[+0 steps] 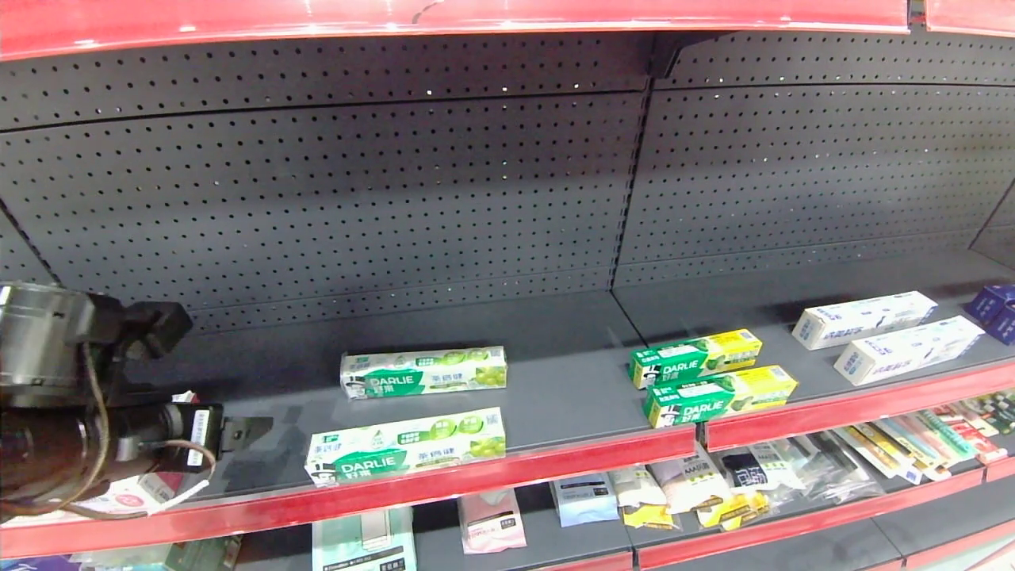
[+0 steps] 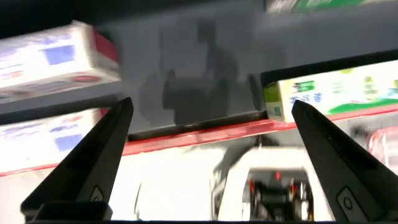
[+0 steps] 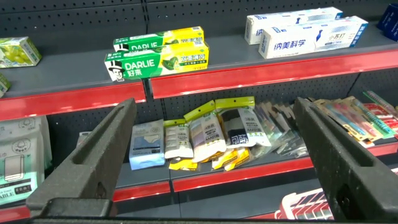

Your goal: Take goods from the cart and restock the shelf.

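Observation:
Two green-and-white toothpaste boxes (image 1: 423, 371) (image 1: 406, 446) lie on the grey shelf (image 1: 555, 373). My left gripper (image 1: 252, 430) hangs at the shelf's front edge, just left of the nearer box, open with nothing between its fingers. Its wrist view has the gripper (image 2: 211, 106) over the red shelf lip (image 2: 199, 134), a green box end (image 2: 336, 93) to one side and white-and-pink boxes (image 2: 56, 56) to the other. My right gripper (image 3: 214, 102) is open and empty, back from the shelf, facing green-and-yellow boxes (image 3: 158, 53) and white boxes (image 3: 305, 31).
Green-and-yellow boxes (image 1: 710, 377), white boxes (image 1: 888, 333) and blue boxes (image 1: 995, 309) lie further right on the shelf. The lower shelf holds several hanging packets (image 1: 698, 484) (image 3: 211, 134). A red wire basket (image 3: 305, 205) shows below the right gripper. Bare shelf lies behind the left gripper.

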`<state>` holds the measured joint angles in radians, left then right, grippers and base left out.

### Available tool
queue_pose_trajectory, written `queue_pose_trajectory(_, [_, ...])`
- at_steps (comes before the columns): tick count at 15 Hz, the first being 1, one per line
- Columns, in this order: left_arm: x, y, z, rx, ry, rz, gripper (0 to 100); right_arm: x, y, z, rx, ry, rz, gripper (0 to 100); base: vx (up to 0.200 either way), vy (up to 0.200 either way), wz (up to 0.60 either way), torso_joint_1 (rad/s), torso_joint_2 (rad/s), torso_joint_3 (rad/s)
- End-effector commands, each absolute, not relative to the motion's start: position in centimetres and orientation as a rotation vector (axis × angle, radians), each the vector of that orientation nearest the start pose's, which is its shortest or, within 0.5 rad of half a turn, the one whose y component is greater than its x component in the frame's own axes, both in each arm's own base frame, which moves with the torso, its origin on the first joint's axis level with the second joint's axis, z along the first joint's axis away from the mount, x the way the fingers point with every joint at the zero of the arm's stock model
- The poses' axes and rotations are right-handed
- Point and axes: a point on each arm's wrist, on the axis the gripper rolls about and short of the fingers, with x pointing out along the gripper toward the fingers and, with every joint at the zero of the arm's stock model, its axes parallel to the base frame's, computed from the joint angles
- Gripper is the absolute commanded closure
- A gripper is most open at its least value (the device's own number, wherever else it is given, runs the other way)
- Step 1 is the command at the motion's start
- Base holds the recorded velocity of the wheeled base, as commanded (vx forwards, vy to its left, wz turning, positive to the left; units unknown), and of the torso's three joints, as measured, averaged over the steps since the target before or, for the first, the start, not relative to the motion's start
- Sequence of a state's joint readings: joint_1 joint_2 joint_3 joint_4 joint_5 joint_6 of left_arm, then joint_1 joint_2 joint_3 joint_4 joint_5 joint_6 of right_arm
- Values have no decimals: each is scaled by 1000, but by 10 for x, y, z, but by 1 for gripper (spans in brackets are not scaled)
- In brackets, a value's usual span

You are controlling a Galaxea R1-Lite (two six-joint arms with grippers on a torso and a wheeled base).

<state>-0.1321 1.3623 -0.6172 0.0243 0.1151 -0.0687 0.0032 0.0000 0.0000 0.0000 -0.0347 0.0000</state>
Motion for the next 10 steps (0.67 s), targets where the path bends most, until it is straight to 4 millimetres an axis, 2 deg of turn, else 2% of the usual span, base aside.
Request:
queue_pose_trajectory(1, [119,-10,186,-11,521,27,0,-23,-1,76,0,2,-31,0,0,0,0,0,0,0])
queue_pose_trajectory(2, [84,-4,192,-37,391,46,0,-23,-1,76,0,0,-32,0,0,0,0,0,0,0])
queue_pose_trajectory(3, [66,-2,193,-49,321,50,0,-23,-1,76,0,2,-32,0,0,0,0,0,0,0])
queue_pose_trajectory(5, [28,0,182,-70,211,12,0,-23,-1,76,-2,-2,-31,0,0,0,0,0,0,0])
queue_pose_trajectory(6, [6,0,165,-77,165,-25,0,-23,-1,76,0,2,-32,0,0,0,0,0,0,0])
queue_pose_trajectory(7, [-7,1,148,-78,138,-42,0,-23,-1,75,0,0,-31,0,0,0,0,0,0,0])
queue_pose_trajectory(8, [-16,1,128,-79,120,-44,0,-23,-1,76,0,2,-32,0,0,0,0,0,0,0])
queue_pose_trajectory(9, [-21,1,118,-79,102,-48,0,-23,-1,75,0,0,-31,0,0,0,0,0,0,0])
queue_pose_trajectory(10, [-26,2,97,-67,104,-42,0,-23,-1,76,0,2,-31,0,0,0,0,0,0,0])
